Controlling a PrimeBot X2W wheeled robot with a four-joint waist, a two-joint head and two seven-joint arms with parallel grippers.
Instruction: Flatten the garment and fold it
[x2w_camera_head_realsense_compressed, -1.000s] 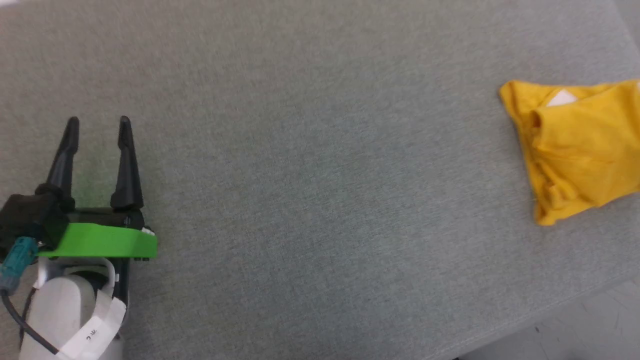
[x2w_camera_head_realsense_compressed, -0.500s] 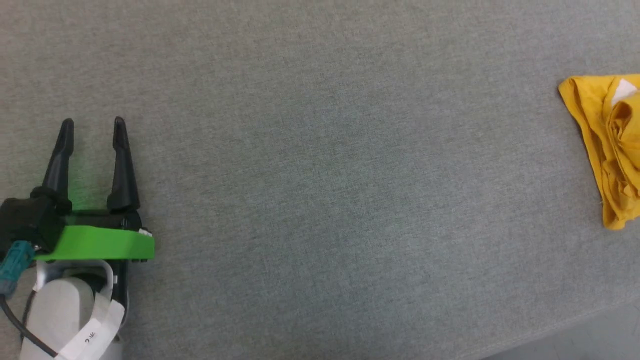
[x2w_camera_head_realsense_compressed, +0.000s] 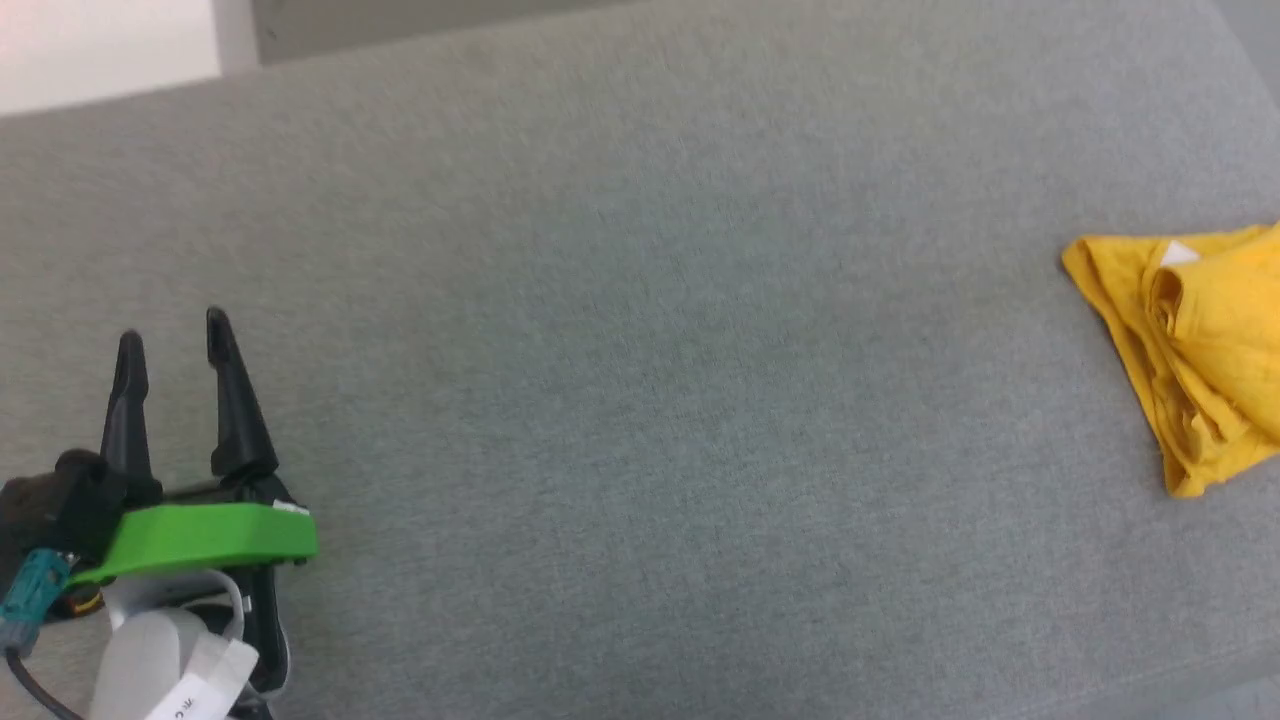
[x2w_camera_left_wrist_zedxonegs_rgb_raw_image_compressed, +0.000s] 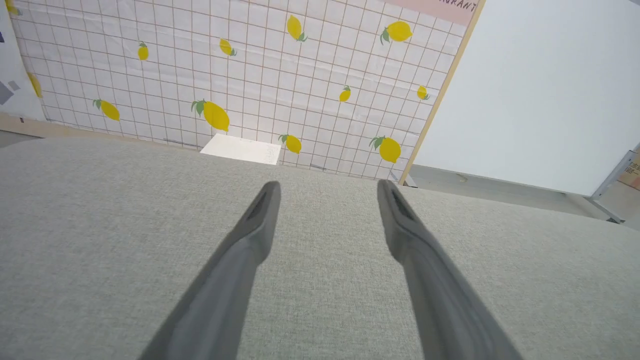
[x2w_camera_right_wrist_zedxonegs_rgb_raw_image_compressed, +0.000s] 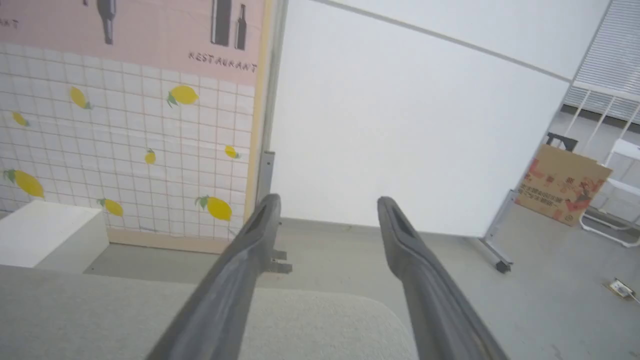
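Our shirt (x2w_camera_head_realsense_compressed: 1195, 350) lies in a rough folded bundle at three o'clock on the grey table (x2w_camera_head_realsense_compressed: 640, 350). Our left gripper (x2w_camera_head_realsense_compressed: 173, 328), at eight o'clock, and our right gripper (x2w_camera_right_wrist_zedxonegs_rgb_raw_image_compressed: 328, 199) both stand apart and empty. We judge the folding nearly finished; the next move calls for drawing both arms back to rest.

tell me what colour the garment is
The garment is mustard yellow with a small white patch, best seen in the head view.
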